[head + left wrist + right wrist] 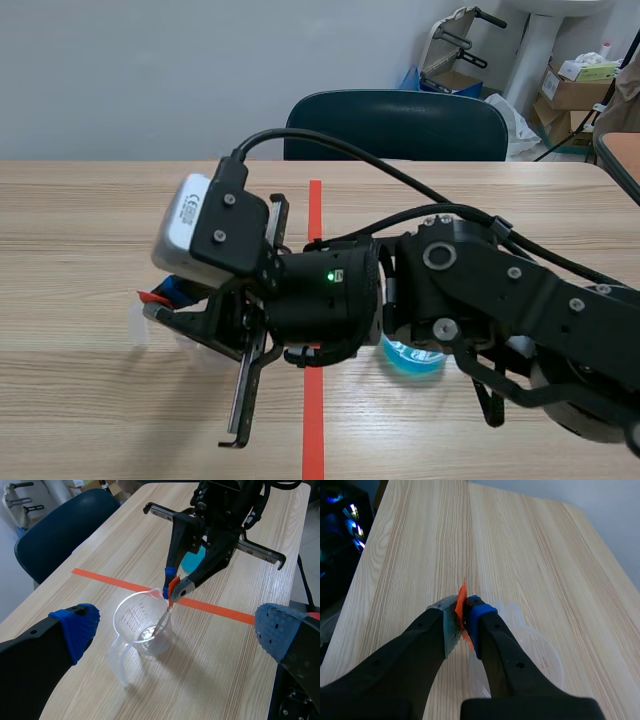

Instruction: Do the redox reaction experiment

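Note:
A clear plastic measuring beaker (142, 630) with a handle stands on the table, between my left gripper's (180, 630) open fingers and a little ahead of them. My right gripper (170, 587) comes in from across the table, shut on the orange handle of a flat metal strip. The strip's tip dips inside the beaker. In the right wrist view the orange handle (461, 605) is pinched between the right gripper's (464, 615) pads, with the beaker (542, 655) below. In the scene view the right gripper (160, 298) is left of the tape line, over the faint beaker (140, 325).
A clear cup of blue liquid (412, 360) sits under the right arm, just right of the orange tape line (314, 420); from the left wrist it shows behind the right gripper as a blue patch (192, 560). A dark chair (400, 125) stands at the table's far edge.

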You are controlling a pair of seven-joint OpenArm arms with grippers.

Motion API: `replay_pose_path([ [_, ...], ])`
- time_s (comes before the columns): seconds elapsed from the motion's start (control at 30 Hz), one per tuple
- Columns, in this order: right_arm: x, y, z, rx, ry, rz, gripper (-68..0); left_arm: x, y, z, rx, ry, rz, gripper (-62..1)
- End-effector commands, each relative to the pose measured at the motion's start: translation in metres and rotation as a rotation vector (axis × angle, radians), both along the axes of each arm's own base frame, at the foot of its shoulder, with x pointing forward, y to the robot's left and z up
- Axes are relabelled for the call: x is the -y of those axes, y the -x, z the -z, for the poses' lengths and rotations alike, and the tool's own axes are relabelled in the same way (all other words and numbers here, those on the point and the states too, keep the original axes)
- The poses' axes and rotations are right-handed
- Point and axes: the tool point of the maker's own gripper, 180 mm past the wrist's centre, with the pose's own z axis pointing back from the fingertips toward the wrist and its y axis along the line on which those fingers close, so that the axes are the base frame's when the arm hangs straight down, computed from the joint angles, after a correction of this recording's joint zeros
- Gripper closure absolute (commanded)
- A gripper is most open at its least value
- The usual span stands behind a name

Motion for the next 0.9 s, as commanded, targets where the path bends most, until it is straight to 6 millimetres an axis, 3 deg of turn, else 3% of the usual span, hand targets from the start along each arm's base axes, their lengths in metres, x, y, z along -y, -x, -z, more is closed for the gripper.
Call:
replay_pose_path([
  [0.0, 0.0, -0.012, -0.022, 0.036, -0.029, 0.007, -0.7, 0.005, -0.001, -0.01, 0.023, 0.04, 0.0, -62.3],
  [0.5, -0.01, -0.034, -0.048, -0.097, 0.0, 0.042, -0.7, 0.005, 0.0, -0.01, 0.023, 0.04, 0.0, -62.3],
  [0.87, -0.003, -0.045, -0.082, -0.09, -0.008, 0.073, -0.7, 0.005, 0.0, -0.01, 0.023, 0.04, 0.0, -62.3],
])
